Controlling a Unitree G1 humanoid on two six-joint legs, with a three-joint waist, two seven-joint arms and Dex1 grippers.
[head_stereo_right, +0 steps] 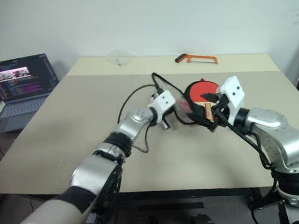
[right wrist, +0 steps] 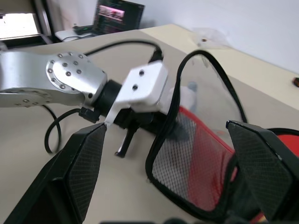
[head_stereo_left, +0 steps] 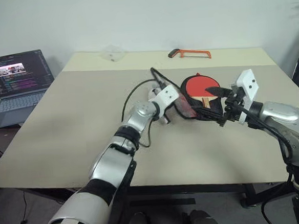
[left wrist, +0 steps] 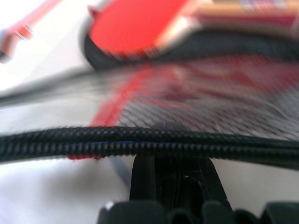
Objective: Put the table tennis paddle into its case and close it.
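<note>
Soft paddle-shaped case (head_stereo_left: 193, 109) lay right of centre on the matte beige table (head_stereo_left: 64, 133), flap lifted at its left side: red fabric, ribbed black edging, black mesh pocket (right wrist: 187, 158) with red showing through the weave. Flat table tennis paddle (head_stereo_left: 201, 87) rested on the opened case, round smooth red rubber face up, short wood-and-red handle (head_stereo_left: 206, 101) pointing toward the near edge. Left gripper (left wrist: 170, 158) pinched shut on the flap's corded black rim, black fingers pressed together under the cord; exact hold blurred, probably on the edging alone. Right gripper (right wrist: 173, 158) held just right of the case, cross-hatched black pads (right wrist: 86, 163) spread wide, the mesh flap between them and apparently untouched. The flap's black edging (head_stereo_left: 160, 80) looped up from the case's far left. Orange-framed hacksaw (head_stereo_left: 189, 53) near the far edge, well apart. Open laptop (head_stereo_left: 17, 85) beside the table's left end, coloured text lines on screen, too small to read.
</note>
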